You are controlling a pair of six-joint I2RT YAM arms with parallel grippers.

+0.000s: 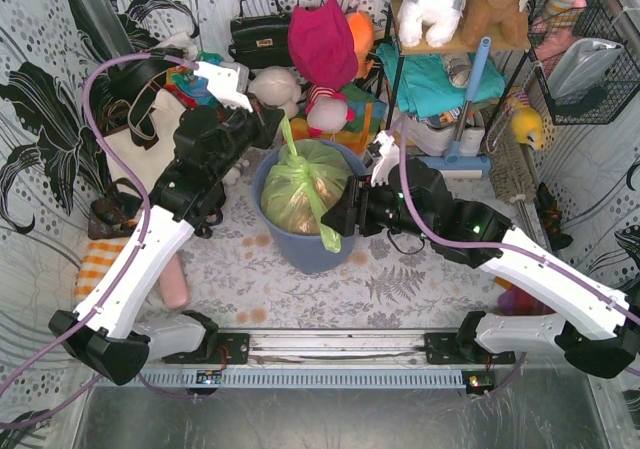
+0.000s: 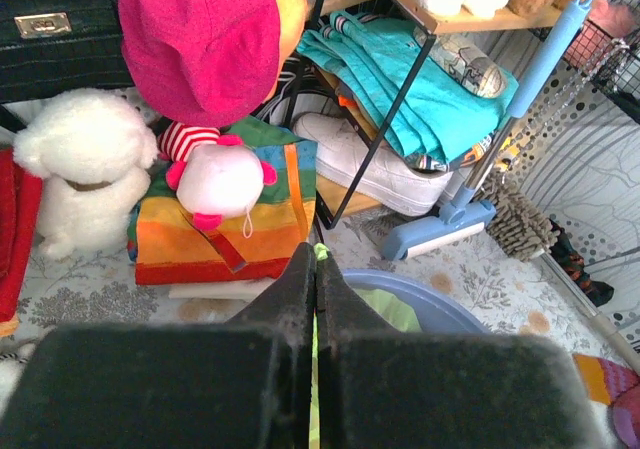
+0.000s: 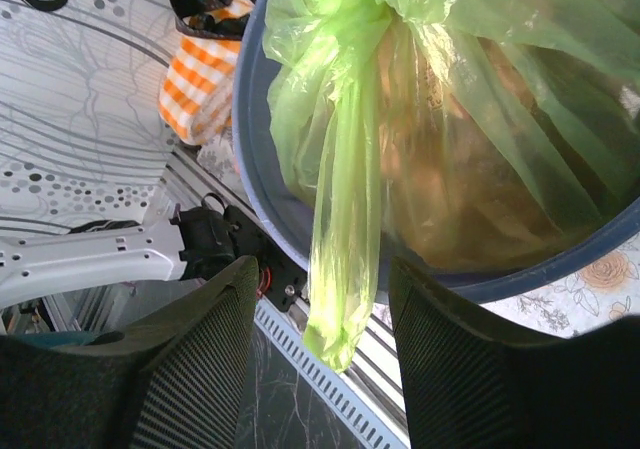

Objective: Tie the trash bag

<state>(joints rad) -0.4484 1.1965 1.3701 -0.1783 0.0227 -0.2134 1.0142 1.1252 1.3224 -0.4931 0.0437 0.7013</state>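
trash bag [image 1: 305, 184]: thin glossy translucent green plastic, creased; crumpled brown paper [image 3: 480, 169] inside
bin [image 1: 300, 251]: smooth matt blue-grey plastic
right gripper pads [image 3: 200, 369]: black, finely ribbed, matt
table cover [image 1: 400, 291]: matt printed cloth

White arms [image 1: 150, 259]; black, seemingly ribbed fingers [image 3: 200, 369].

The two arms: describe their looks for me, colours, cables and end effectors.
The left arm and the right arm both have white shells on the long links, with black joints and black bases. A purple cable loops along each one. The left end effector is matte black. The right end effector is dark with a fine ribbed texture.
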